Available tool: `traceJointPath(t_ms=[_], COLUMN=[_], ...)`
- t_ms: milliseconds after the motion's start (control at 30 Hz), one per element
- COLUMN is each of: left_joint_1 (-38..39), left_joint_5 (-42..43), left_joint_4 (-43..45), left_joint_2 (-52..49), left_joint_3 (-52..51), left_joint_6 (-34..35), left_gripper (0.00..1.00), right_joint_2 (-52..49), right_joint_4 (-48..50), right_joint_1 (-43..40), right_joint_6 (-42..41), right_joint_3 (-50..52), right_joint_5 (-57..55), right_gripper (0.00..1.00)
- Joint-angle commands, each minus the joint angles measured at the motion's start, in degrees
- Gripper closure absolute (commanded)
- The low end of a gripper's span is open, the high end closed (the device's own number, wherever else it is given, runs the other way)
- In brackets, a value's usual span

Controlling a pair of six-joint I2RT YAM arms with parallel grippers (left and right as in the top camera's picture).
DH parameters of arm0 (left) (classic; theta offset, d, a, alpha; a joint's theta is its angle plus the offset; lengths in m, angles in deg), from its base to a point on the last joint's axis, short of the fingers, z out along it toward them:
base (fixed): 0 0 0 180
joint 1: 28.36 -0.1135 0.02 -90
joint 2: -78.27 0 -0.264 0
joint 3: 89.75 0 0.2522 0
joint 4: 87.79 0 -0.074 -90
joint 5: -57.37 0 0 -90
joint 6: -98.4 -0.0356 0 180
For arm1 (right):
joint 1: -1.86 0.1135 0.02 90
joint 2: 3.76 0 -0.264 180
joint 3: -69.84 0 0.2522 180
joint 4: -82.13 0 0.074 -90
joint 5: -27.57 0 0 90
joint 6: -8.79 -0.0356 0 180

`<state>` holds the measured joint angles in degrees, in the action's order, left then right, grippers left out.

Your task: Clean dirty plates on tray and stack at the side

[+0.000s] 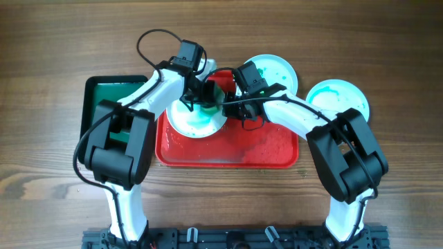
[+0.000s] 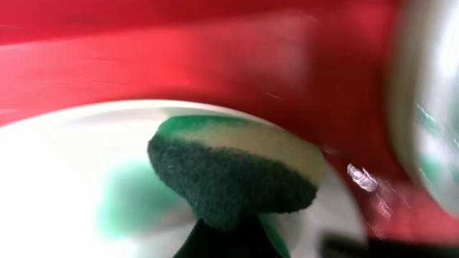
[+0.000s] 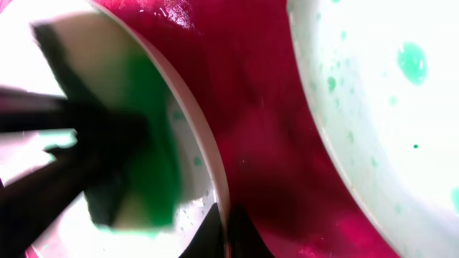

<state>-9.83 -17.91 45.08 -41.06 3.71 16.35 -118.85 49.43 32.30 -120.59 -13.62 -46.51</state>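
Observation:
A dirty plate (image 1: 196, 119) with a green smear lies on the left of the red tray (image 1: 235, 153). My left gripper (image 1: 205, 95) is shut on a green-and-pale sponge (image 2: 237, 172) that presses on this plate (image 2: 50, 172). My right gripper (image 1: 232, 104) is shut on the plate's right rim (image 3: 215, 179), one finger on each side. The sponge also shows in the right wrist view (image 3: 136, 150). A second speckled plate (image 1: 278, 73) lies past the tray's far edge and shows in the right wrist view (image 3: 373, 93). A third plate (image 1: 339, 101) lies on the table to the right.
A dark green tray (image 1: 102, 97) lies to the left of the red tray, under my left arm. The red tray's floor (image 3: 258, 107) is wet with droplets. The wooden table (image 1: 55, 41) surrounds everything.

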Motion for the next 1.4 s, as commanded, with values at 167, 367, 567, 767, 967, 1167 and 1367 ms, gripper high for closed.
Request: traceJointPath(t_ms=[167, 367, 567, 767, 967, 1167, 1367], left_joint_1=[-7.8, -7.7, -7.7, -7.0, -7.0, -7.2, -7.2], left_joint_5=[-21.7, 11.7, 28.5, 30.6, 12.2, -27.1, -27.2], left_joint_4=[-10.7, -21.6, -23.1, -8.7, 1.1, -13.7, -27.4], left_joint_2=[-3.0, -3.0, -3.0, -3.0, -3.0, -1.1, 4.7], left_joint_3=[-1.4, -1.4, -1.4, -1.4, -1.4, 4.2, 14.7], left_joint_6=[22.0, -11.0, -23.0, -11.0, 8.2, 26.2, 21.7], left_gripper=[0.96, 0.96, 0.96, 0.96, 0.96, 0.96, 0.96], right_joint_2=[-1.0, -1.0, -1.0, -1.0, -1.0, -1.0, -0.7], right_joint_4=[-0.3, -0.2, -0.2, -0.2, -0.6, -0.5, -1.1], right_joint_1=[0.4, 0.4, 0.4, 0.4, 0.4, 0.4, -0.1], right_joint_6=[0.3, 0.3, 0.4, 0.3, 0.4, 0.3, 0.4], right_joint_3=[-0.5, -0.5, -0.5, -0.5, -0.5, -0.5, -0.5], right_joint_5=[0.7, 0.7, 0.9, 0.9, 0.9, 0.9, 3.1], right_gripper=[0.96, 0.96, 0.96, 0.96, 0.96, 0.96, 0.96])
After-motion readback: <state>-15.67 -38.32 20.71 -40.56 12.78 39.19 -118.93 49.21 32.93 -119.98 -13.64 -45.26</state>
